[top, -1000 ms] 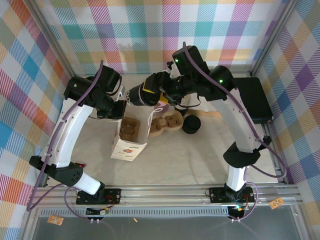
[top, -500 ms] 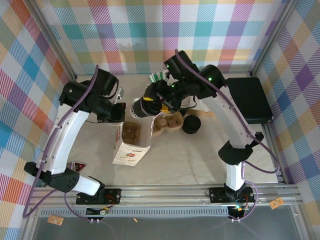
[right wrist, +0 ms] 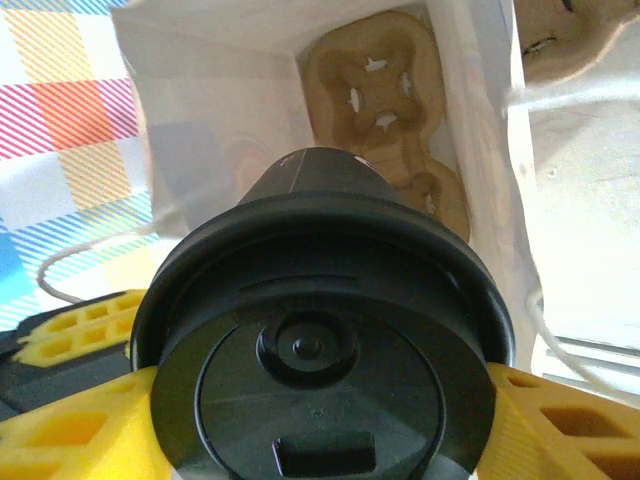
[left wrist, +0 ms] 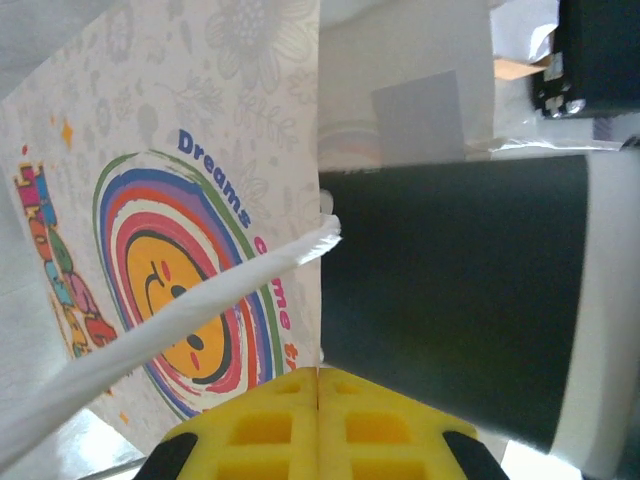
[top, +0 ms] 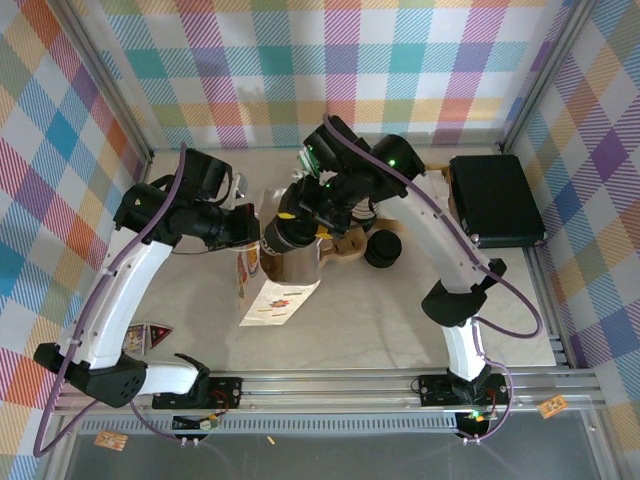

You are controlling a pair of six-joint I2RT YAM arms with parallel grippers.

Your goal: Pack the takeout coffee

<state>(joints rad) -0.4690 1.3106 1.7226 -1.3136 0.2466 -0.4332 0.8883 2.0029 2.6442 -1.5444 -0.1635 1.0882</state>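
Note:
The takeout coffee [right wrist: 320, 370], a dark cup under a round black lid, sits between my right gripper's [right wrist: 322, 400] yellow fingers [right wrist: 70, 420], which are shut on it. It hangs over the mouth of the white paper bag [right wrist: 470, 110]; a brown cardboard cup carrier [right wrist: 385, 90] lies at the bag's bottom. From above, the coffee [top: 283, 240] and right gripper [top: 292, 226] are over the bag [top: 280, 298]. My left gripper [left wrist: 318, 395] is shut on the bag's rim; the printed bag wall [left wrist: 190, 270] and the dark coffee cup [left wrist: 450, 300] are just beyond. The left gripper [top: 248, 226] is at the bag's left edge.
A second cardboard carrier [top: 347, 245] and a black-lidded item [top: 383, 247] lie right of the bag. A black box [top: 497, 200] sits at the far right. A small card [top: 150, 335] lies near the left arm's base. Checked walls enclose the table.
The right arm has carried the coffee down and nearer, over the bag's mouth. The left gripper has shifted with the bag's rim, and the bag has tilted and slid slightly right.

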